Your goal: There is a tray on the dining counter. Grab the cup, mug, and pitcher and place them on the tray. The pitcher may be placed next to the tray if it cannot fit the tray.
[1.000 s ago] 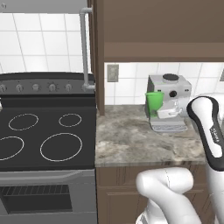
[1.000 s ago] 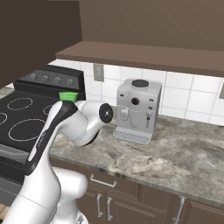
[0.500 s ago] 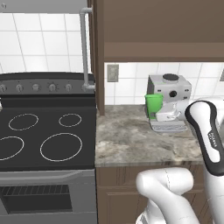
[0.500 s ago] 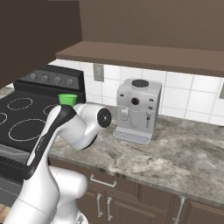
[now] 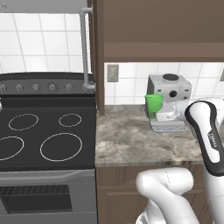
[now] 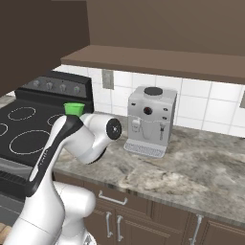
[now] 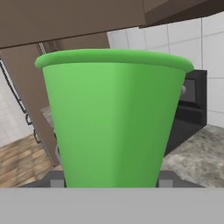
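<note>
My gripper [image 5: 155, 114] is shut on the cup [image 5: 153, 104], a bright green tapered tumbler. It holds the cup upright just left of a coffee machine and a little above the kitchen counter. In the hand view the cup [image 7: 113, 122] stands close up between my two fingertips [image 7: 54, 181], gripped near its base. From the right base view its green rim [image 6: 74, 108] peeks over my arm. The tray, mug, pitcher and dining counter are out of view.
A silver-grey coffee machine [image 5: 169, 94] stands against the tiled wall right of the cup. A black stove [image 5: 43, 140] lies to the left of the marbled counter [image 5: 127, 142]. Brown wall cabinets [image 5: 157, 30] hang overhead.
The arm has shifted slightly and the cup has sunk a little with it. The grip is unchanged.
</note>
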Motion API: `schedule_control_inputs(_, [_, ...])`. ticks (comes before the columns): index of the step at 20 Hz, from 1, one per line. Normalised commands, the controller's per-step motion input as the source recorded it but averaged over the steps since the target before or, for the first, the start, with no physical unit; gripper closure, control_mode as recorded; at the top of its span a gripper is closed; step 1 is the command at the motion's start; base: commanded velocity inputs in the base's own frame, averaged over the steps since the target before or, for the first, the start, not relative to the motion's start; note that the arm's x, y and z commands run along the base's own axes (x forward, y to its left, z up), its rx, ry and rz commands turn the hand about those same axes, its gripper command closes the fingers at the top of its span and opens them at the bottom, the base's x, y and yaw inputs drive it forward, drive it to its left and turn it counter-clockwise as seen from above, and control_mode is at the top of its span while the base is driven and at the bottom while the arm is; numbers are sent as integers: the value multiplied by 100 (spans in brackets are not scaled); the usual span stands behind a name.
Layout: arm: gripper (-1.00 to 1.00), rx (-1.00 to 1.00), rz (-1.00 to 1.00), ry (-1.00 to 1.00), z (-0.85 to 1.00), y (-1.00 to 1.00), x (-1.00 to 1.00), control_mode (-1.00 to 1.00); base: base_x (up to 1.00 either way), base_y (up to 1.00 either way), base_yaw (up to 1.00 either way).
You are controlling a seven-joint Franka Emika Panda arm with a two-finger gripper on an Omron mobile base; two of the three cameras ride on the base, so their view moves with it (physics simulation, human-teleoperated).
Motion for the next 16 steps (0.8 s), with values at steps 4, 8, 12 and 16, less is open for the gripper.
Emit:
schedule_control_inputs(4, [100,0,0,0,0,0,0,100,0,0,0])
schedule_control_inputs(8, [100,0,0,0,0,0,0,100,-24,0,0])
schedule_control_inputs(12, [100,0,0,0,0,0,0,100,-54,5,7])
schedule_control_inputs(16, [100,0,0,0,0,0,0,100,-70,9,20])
